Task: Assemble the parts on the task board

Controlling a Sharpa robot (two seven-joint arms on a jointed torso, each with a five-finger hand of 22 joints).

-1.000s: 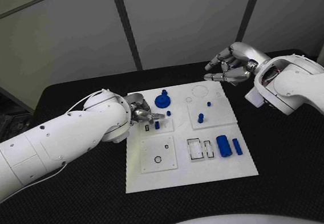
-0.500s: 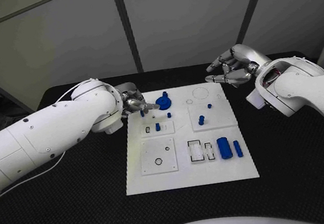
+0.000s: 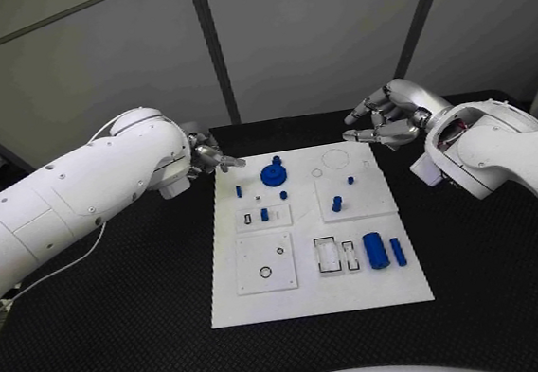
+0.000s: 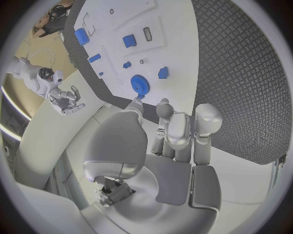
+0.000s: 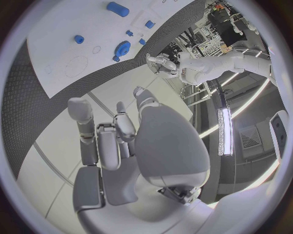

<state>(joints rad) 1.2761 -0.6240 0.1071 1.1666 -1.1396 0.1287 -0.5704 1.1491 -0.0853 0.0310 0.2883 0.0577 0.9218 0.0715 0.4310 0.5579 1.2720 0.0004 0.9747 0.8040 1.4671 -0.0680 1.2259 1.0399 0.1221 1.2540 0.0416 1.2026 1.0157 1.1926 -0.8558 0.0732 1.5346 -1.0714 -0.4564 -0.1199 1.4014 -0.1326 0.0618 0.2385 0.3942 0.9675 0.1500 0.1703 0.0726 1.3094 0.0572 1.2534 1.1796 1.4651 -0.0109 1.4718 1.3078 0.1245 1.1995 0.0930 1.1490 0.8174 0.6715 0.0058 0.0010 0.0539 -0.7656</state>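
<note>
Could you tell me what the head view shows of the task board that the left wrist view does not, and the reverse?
The head view alone takes in the whole task board, including its near edge, and the back of the left arm. The left wrist view alone shows the left hand from the palm side, holding nothing, above the black table. Both show the blue gear, the large blue cylinder, and the right hand.

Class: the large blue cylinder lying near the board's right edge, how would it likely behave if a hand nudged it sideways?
The cylinder lies on its side on the flat white board, so it would probably roll. It looks rigid and smooth, so possibly slippery to pinch.
</note>
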